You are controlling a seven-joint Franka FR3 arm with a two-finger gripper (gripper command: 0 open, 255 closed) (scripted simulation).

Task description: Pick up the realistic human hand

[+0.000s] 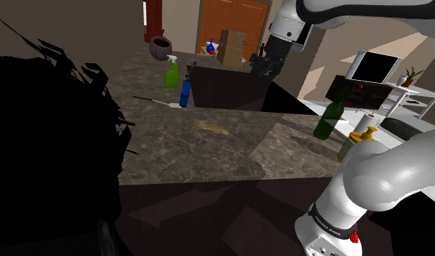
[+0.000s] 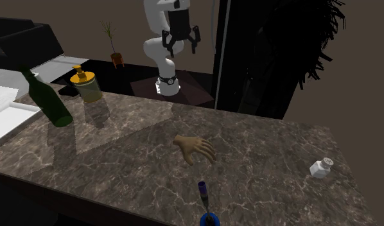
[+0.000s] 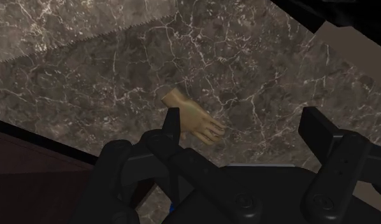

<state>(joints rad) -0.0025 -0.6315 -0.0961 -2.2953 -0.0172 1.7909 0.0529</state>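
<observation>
We see the tan model human hand point(image 2: 194, 147) lying flat near the middle of the dark marble counter point(image 2: 268, 138). In the second exterior view its wrist points toward 10 o'clock and its digits toward 4 o'clock. Bare marble rings it, and it lies apart from everything else on the counter.

From the hand in that view, a white shaker point(image 2: 321, 168) stands well apart at 3 o'clock. A blue bottle point(image 2: 208, 219) stands near the counter's edge at 6 o'clock. A green glass bottle point(image 2: 49, 103) stands between 9 and 10 o'clock, with a yellow-lidded jar point(image 2: 87, 85) beyond it at 10 o'clock. The gripper point(image 2: 181, 48) hangs at 12 o'clock, high up on the stand's side of the counter. Its two fingers are spread wide with only air between them.

In the shoulder view a green spray bottle point(image 1: 172, 74) stands at 11 o'clock from the hand, just past the blue bottle, and both are well apart from it. A black spiky mass point(image 1: 56, 131) covers that view's 9 o'clock side, beside the counter. In the wrist view the hand lies on the marble far below the claw, beside one fingertip rather than centred in the gap.
</observation>
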